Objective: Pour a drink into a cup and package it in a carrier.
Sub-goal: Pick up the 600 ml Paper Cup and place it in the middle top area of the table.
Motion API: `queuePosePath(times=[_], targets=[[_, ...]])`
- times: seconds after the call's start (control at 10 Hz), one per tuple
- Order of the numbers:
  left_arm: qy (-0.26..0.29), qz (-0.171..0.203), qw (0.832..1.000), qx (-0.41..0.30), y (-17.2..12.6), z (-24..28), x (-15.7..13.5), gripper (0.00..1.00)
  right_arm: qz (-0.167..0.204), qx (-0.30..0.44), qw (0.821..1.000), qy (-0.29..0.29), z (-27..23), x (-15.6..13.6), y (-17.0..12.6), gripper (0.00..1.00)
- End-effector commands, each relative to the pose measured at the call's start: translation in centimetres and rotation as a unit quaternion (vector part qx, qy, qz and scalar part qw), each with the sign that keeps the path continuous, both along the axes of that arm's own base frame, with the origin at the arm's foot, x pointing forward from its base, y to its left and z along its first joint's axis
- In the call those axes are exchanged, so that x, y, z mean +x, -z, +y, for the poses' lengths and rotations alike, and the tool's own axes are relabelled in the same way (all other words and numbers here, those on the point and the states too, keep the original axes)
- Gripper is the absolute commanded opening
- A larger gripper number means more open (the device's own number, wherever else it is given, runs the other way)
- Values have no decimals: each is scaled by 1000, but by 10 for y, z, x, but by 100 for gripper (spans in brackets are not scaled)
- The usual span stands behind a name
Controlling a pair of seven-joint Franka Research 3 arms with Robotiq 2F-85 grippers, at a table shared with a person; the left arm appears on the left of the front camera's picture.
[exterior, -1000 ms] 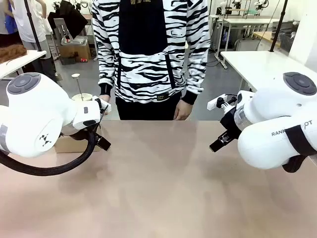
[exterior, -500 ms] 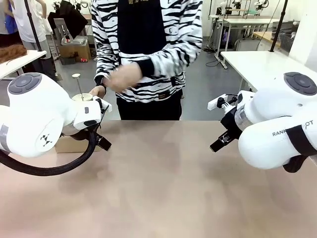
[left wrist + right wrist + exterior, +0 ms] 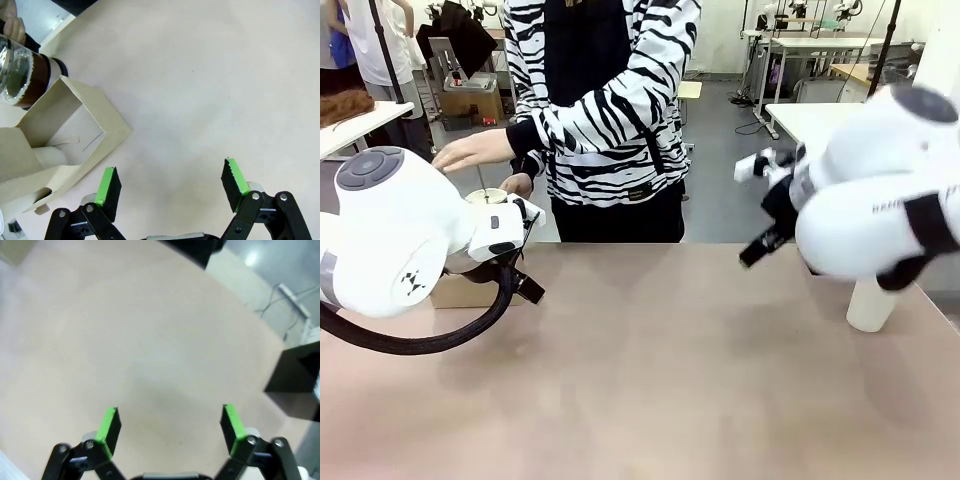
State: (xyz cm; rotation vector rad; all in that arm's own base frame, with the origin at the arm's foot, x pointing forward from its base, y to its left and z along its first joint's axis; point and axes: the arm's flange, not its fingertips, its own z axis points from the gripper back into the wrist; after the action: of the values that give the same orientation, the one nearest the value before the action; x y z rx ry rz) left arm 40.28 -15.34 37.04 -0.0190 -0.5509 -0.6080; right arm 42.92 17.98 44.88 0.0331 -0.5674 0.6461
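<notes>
**Front view.** The left arm (image 3: pixel 390 230) occupies the left of the frame and the right arm (image 3: pixel 880 210) the upper right, both above a tan table (image 3: pixel 640 380). The cup (image 3: pixel 871 305), plain white, stands upright on the table near the right edge of the frame, directly below the right arm (its top is hidden by the arm). At upper left a person in a striped top stretches one hand (image 3: pixel 470 150) toward the left edge of the frame. The person's other hand (image 3: pixel 517 184) is beside the top of the glass jug (image 3: pixel 485 196), from which a thin rod rises behind the left arm.

**Left wrist view.** The left gripper (image 3: pixel 171 182) hangs over bare table with its green pads (image 3: pixel 107 185) spread wide and nothing between them. A cardboard box (image 3: pixel 100 125) lies open at the left of the frame, its near corner close to the left-hand pad. Something pale and rounded lies inside it, too unclear to name. The drink (image 3: pixel 39 82) appears at upper left as a dark brown band seen through the jug's wall, and the jug stands at the box's far corner. A fingertip shows at the very top-left corner.

**Right wrist view (somewhat blurred).** The right gripper (image 3: pixel 170 422) is likewise spread and empty over bare table. A black box (image 3: pixel 295 382) sits at the right edge of the frame.
</notes>
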Motion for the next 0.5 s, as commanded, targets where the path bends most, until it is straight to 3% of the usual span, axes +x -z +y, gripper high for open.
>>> queuePosePath(times=[0.0, 0.3, 0.4], targets=[[-1, 0, 1000, -1, 0, 1, 0, 100, 19, 21, 999, -18, -21, 22, -52, 100], [-1, 0, 1000, -1, 0, 1, 0, 100, 63, 88, 990, -89, -109, 39, -120, 100], [-1, 0, 1000, -1, 0, 1, 0, 100, 90, 122, 977, -151, -150, 43, -139, 100]])
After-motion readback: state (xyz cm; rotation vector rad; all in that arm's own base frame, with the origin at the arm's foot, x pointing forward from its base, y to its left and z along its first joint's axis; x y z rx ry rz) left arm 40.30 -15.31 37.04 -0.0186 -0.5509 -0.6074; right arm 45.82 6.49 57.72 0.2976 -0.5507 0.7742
